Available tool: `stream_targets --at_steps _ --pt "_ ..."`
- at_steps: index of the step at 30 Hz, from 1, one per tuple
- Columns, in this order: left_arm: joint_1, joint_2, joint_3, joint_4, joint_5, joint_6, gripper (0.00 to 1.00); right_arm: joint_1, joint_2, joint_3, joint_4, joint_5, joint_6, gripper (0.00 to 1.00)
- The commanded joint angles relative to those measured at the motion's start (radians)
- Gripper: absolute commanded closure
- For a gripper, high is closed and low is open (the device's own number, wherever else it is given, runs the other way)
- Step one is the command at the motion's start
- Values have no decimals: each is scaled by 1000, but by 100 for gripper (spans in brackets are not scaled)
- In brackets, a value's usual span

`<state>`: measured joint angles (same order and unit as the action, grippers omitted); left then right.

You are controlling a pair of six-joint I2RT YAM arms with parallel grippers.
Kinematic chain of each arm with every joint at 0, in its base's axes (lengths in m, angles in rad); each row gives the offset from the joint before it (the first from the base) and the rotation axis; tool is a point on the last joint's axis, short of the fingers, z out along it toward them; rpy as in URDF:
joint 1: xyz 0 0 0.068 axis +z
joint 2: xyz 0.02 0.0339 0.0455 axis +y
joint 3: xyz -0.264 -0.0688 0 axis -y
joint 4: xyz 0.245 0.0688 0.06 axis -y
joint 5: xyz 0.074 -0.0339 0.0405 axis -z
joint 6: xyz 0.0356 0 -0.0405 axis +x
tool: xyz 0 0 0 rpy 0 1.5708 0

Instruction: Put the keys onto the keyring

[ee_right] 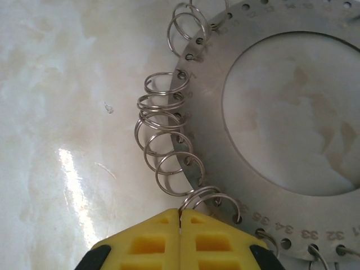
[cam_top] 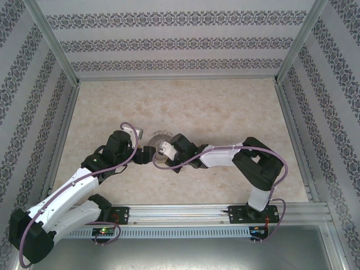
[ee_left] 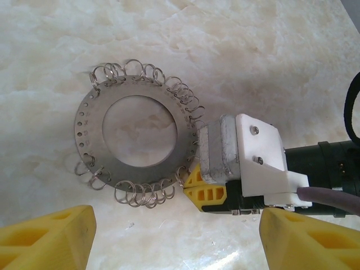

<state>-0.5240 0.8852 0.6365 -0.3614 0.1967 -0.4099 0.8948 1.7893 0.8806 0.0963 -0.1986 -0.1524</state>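
Matt grey metal keyring on glossy marbled table.

The light is bright and soft and comes from above, so the bench looks pale and the shadows under the wire loops of the keyring are thin and faint. A white streak of glare lies on the bench left of the right end effector, whose yellow tips look a bit fuzzy, like the yellow fingers of the left end effector. The top view is less sharp, and its walls lean outward near the edges.
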Motion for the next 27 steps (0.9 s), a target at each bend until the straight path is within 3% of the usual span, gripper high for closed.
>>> stream_targets --at_steps 1,13,27 --pt "-7 -23 15 -41 -19 12 23 -2 -39 -17 -45 45 28 100" --pt "-7 -36 14 -51 -26 7 24 -33 -222 -88 -77 21 35 100" --pt "-7 -27 8 -37 -18 5 24 -58 -171 -205 47 -37 187 100"
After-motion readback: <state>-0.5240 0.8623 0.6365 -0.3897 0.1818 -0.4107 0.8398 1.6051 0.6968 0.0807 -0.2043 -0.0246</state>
